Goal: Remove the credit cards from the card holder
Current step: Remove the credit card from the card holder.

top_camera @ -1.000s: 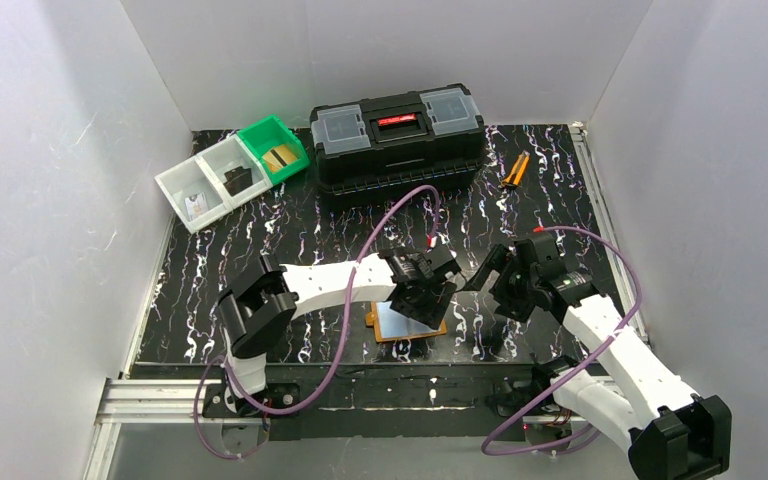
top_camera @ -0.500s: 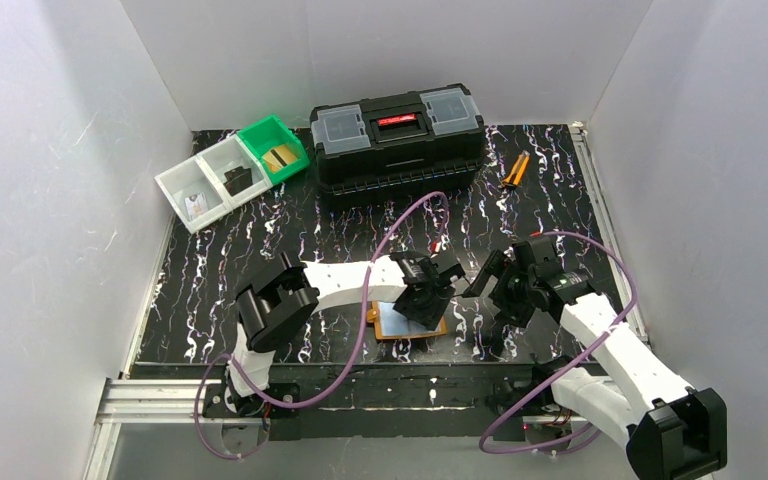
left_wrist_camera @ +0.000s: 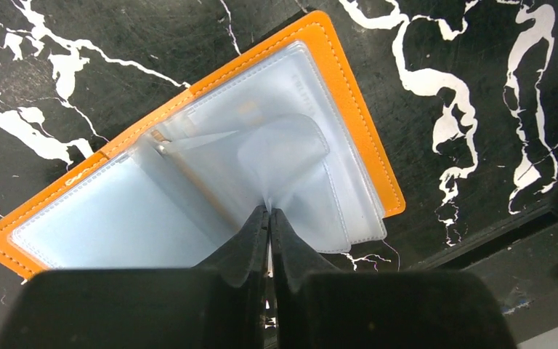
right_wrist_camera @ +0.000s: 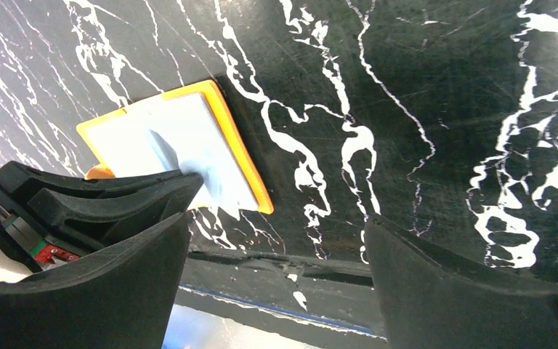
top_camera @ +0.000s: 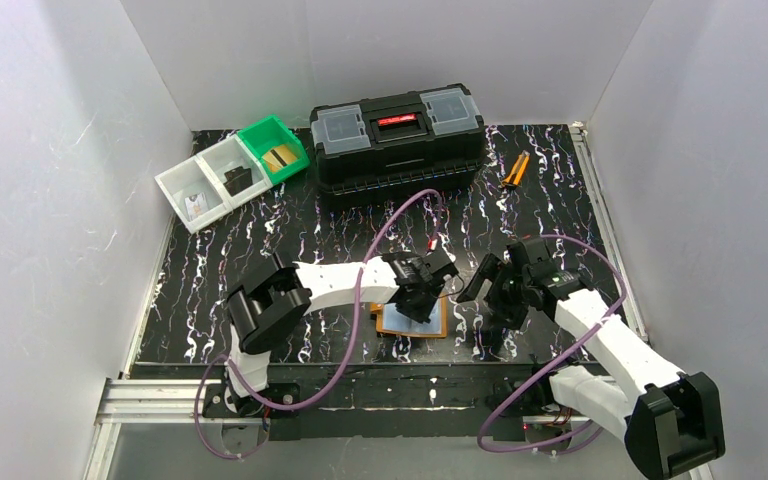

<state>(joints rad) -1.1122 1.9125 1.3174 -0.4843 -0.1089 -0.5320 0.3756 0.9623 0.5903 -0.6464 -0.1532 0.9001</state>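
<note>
the left fingers clamp tight on a clear plastic pocket leaf of the flat orange card holder. the right fingers gape wide, empty, at its 3 o'clock.

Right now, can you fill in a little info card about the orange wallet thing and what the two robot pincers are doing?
Card holder: lying open on the black marbled table, clear pockets facing up
Left pincer: shut, pinching a clear pocket that is bent up
Right pincer: open, holding nothing, over bare table beside the holder
Cards: cannot tell whether any are in the pockets
Back of table: black toolbox, orange-handled pliers to its right, green bin and white bins to its left
</note>
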